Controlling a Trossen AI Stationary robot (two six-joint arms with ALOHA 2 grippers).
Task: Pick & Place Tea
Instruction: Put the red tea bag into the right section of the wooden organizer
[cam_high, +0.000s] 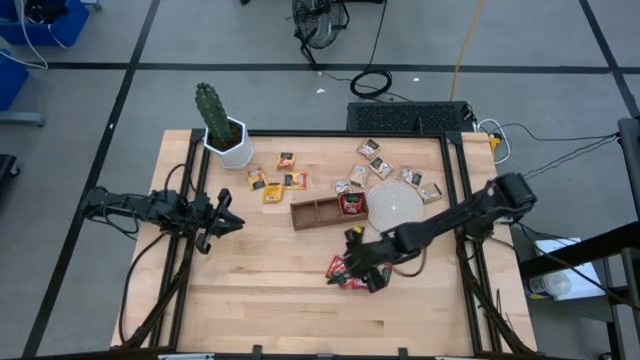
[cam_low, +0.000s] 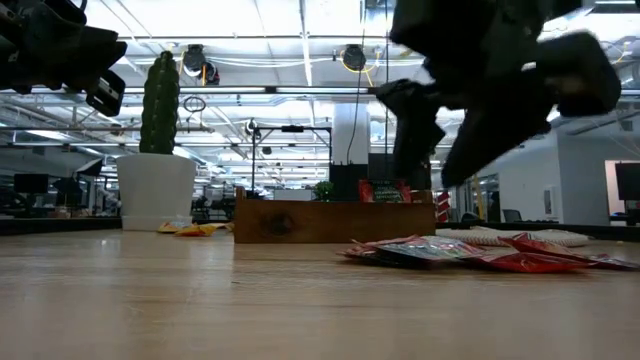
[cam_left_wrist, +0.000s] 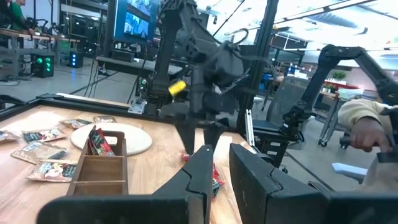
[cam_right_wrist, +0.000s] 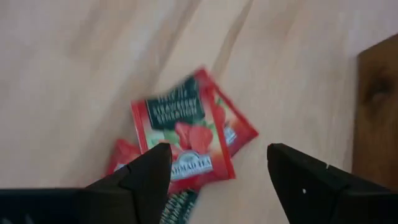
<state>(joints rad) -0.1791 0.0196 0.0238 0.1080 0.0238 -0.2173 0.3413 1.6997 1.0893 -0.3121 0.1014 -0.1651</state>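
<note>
Two or three red tea sachets (cam_high: 343, 272) (cam_right_wrist: 183, 140) lie overlapping and flat on the table near its front middle. My right gripper (cam_high: 357, 262) (cam_right_wrist: 217, 168) hangs open just above them, slanting down, one finger on either side, touching nothing. One red sachet (cam_high: 352, 203) stands in the right compartment of the wooden tray (cam_high: 315, 212). Yellow-orange sachets (cam_high: 272, 185) lie left of the tray and tan ones (cam_high: 375, 160) lie behind the round whitish disc (cam_high: 393, 205). My left gripper (cam_high: 232, 215) waits at the table's left, level, its fingers a narrow gap apart around nothing.
A cactus in a white pot (cam_high: 225, 135) stands at the far left corner. Black frame rails run along the table's left and right sides (cam_high: 455, 170). Bare wood lies in front of the tray and left of the red sachets (cam_high: 270, 280).
</note>
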